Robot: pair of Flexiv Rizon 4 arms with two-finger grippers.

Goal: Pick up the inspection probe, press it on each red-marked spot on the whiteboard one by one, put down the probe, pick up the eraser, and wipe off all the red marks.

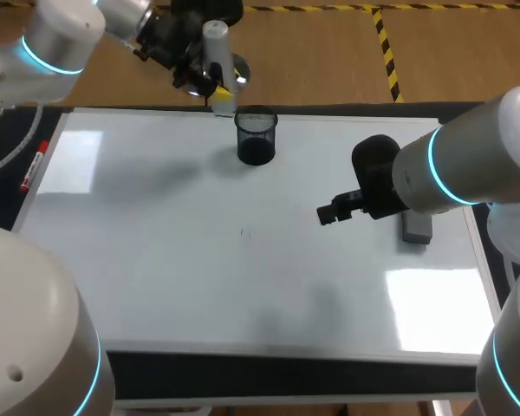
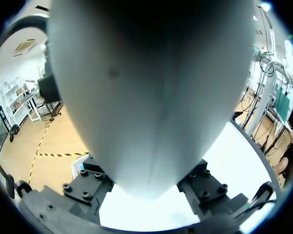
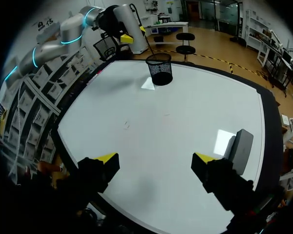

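Observation:
The inspection probe [image 1: 215,45], a pale grey cylinder, is held over the whiteboard's far edge, just behind a black mesh cup [image 1: 256,137]. My left gripper [image 1: 218,87] is shut on it. In the left wrist view the probe's body [image 2: 151,97] hides nearly everything ahead. The right wrist view shows the probe [image 3: 135,38] slanting down toward the cup [image 3: 159,69]. My right gripper [image 1: 326,214] [image 3: 156,158] hangs open over the board's right half with nothing between its fingers. The grey eraser [image 1: 416,227] [image 3: 240,150] lies beside it, near the right edge. Only faint smudges [image 1: 245,232] show on the whiteboard [image 1: 173,277].
A red marker pen [image 1: 33,167] lies along the board's left edge. A black frame strip [image 1: 286,371] borders the near side of the board.

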